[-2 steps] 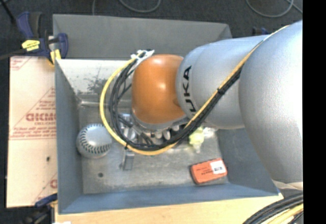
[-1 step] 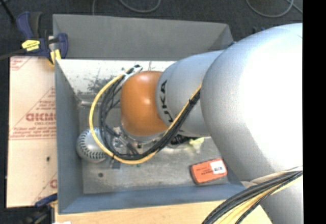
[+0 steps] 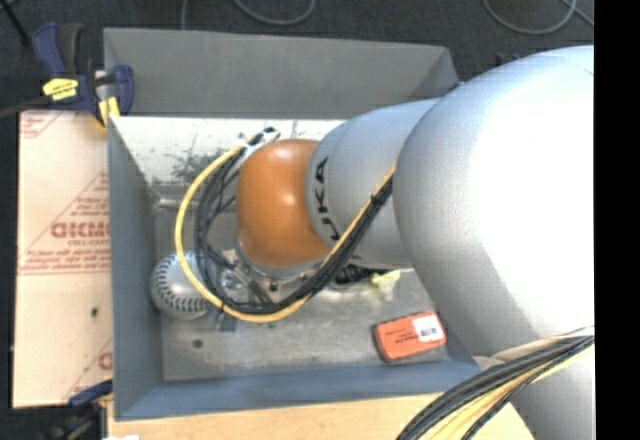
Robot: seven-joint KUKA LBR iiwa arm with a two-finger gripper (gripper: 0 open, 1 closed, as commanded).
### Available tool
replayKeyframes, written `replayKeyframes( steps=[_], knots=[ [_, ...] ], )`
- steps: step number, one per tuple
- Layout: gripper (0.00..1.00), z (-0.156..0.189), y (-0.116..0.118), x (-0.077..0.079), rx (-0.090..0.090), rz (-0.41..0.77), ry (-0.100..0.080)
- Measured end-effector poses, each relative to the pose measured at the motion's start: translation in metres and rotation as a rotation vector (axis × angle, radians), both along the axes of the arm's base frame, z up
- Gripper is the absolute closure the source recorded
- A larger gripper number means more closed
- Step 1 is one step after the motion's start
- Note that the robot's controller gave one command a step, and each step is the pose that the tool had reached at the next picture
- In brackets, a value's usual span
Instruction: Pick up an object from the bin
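Note:
My gripper (image 3: 240,282) is low in the bin's left half, its body just showing under the arm's orange cover and looped cables. Right beside it on the left lies a round, silvery ribbed thing (image 3: 174,288) on the bin floor, close to or touching the gripper. An orange flat box with a white label (image 3: 408,337) lies near the bin's front right corner, well apart from the gripper. A small pale yellow-green piece (image 3: 385,280) peeks out from under the arm, to the right of the gripper.
The arm reaches in from the right and hides the middle and right of the bin floor. Bare floor shows along the front between the silvery thing and the orange box. The bin's left wall stands close to the silvery thing.

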State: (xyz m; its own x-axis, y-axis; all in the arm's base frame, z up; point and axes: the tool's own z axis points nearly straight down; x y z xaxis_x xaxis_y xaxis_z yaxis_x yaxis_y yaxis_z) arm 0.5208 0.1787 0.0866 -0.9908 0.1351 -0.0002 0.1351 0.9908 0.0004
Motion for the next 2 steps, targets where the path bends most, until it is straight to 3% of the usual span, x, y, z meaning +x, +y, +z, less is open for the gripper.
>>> replayKeyframes(
  steps=[1,2],
  knots=[
    [1.00,0.1061,-0.0122,0.0044,-0.001,0.080,-0.002],
    [1.00,0.1061,-0.0122,0.0043,0.000,0.079,-0.002]
  ],
)
